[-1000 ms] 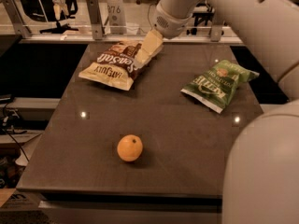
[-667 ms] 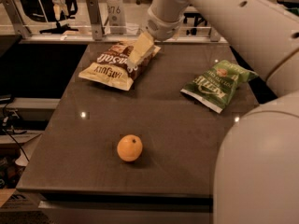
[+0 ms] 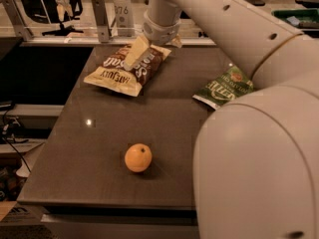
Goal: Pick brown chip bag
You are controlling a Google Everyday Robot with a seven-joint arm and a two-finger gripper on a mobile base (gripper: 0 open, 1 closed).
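The crinkly dark-brown and cream-yellow chip bag (image 3: 117, 76) lies flat at 11 o'clock on the dark grey desk (image 3: 99, 148). The cream two-finger gripper (image 3: 152, 54) hovers over the bag's far end, jaws released and apparently straddling its top edge. Lower until both jaws bracket a raised fold, then clench firmly; the slick film is likely to slip from a shallow pinch. Lift vertically. The round orange fruit (image 3: 138, 158) at 6 o'clock and the green foil chip bag (image 3: 222, 88) at 3 o'clock lie well apart and need no avoidance.
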